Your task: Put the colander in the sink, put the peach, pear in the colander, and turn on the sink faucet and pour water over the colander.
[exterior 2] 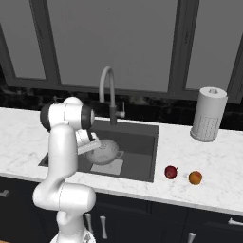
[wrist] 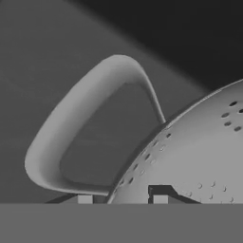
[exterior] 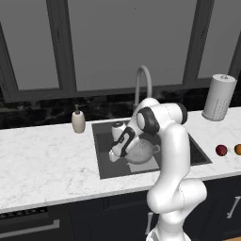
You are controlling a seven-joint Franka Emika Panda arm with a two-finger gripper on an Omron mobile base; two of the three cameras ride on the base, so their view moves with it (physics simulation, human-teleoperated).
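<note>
Claw (wrist: 122,199) sat low in the sink (exterior: 104,155), tips slightly apart at the colander (exterior 2: 105,151) handle – seemingly letting go, bowl resting mid-basin; peach (exterior 2: 195,178) and pear (exterior 2: 171,172) waited near the worktop's front edge

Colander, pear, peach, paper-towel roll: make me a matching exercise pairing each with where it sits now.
Things:
1. colander
2. pear
3. peach
4. paper-towel roll

Places:
A. upright on the counter near the window, right of the sink
B. inside the sink basin
C. on the counter, the fruit farther from the sink
D. on the counter, the fruit nearer the sink

Pairs: 1-B, 2-D, 3-C, 4-A
</note>
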